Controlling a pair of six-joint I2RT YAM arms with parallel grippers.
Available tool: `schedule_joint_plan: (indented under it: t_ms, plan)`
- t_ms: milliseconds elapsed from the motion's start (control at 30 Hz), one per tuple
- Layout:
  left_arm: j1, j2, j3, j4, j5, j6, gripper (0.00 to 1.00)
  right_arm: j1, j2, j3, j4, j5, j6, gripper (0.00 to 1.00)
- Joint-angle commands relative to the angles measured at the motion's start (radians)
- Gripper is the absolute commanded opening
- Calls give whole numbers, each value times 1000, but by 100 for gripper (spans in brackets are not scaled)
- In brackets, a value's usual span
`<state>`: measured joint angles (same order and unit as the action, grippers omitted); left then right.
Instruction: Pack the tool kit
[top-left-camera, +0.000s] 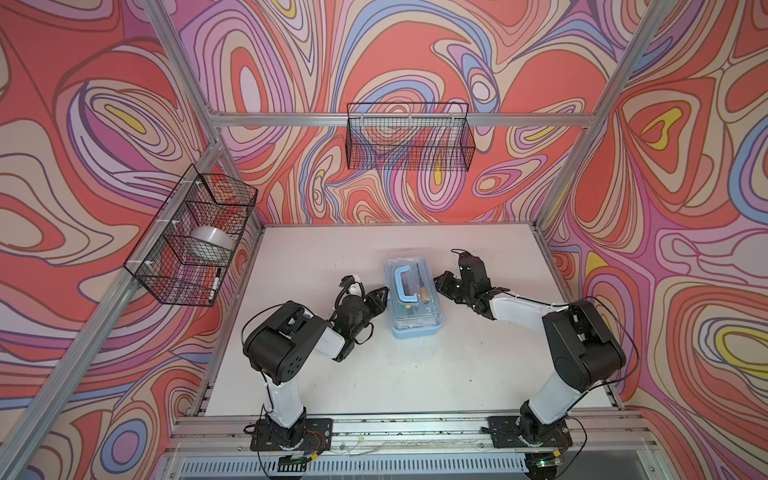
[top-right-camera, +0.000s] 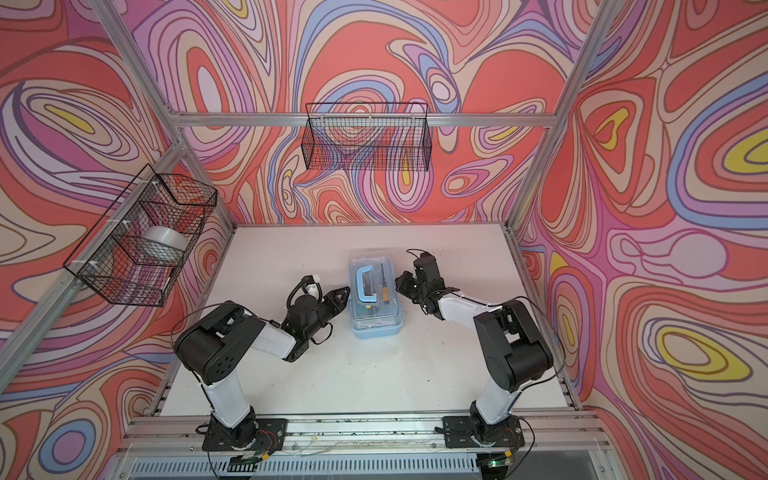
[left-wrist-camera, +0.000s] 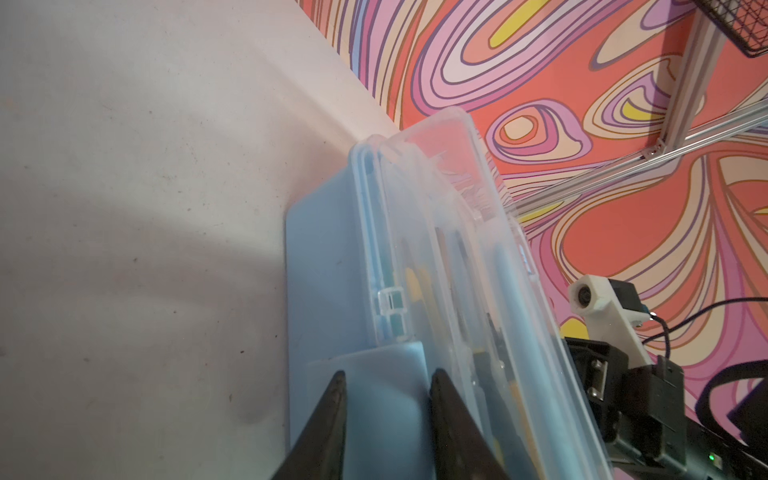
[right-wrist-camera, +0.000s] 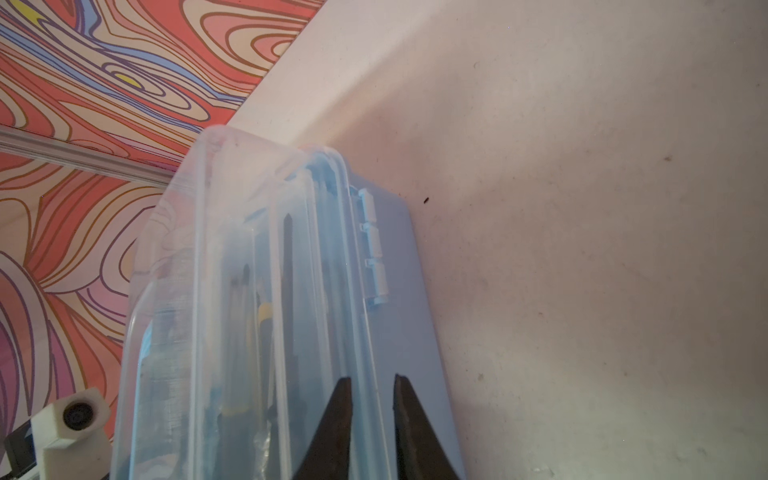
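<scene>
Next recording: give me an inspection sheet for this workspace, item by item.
Surface: white table, lightly speckled.
Job's things: tool kit lid down, tools inside, blue handle flat on top.
Clutter: nothing seen on the table.
Grippers: left gripper at the latch side, right gripper at the hinges; both jaws slightly apart, contact unclear.
Cables: thin black cable off the right arm's camera, clear of the kit.
Surroundings: side basket holds tape roll and marker; rear basket; patterned walls.
</scene>
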<state>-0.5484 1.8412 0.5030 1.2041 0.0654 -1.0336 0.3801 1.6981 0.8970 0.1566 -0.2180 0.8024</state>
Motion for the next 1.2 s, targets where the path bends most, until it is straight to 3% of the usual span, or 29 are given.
schedule_joint_plan:
  t_ms: [0, 233, 700, 1000, 1167]
  plan:
    - [-41, 96, -36, 25, 160, -43, 33, 83, 67, -44, -113, -150, 0, 19]
    - [-43, 183, -37, 158, 181, -105, 35, 94, 67, -60, -68, -175, 19, 19]
    - [-61, 180, -16, 150, 174, -109, 35, 128, 96, -83, -23, -179, 57, 19]
    - [-42, 131, -12, 94, 169, -97, 35, 177, 21, -162, 19, -81, 167, 19]
    - [-6, 74, -33, 38, 177, -81, 36, 177, -38, -154, -49, -9, 132, 19]
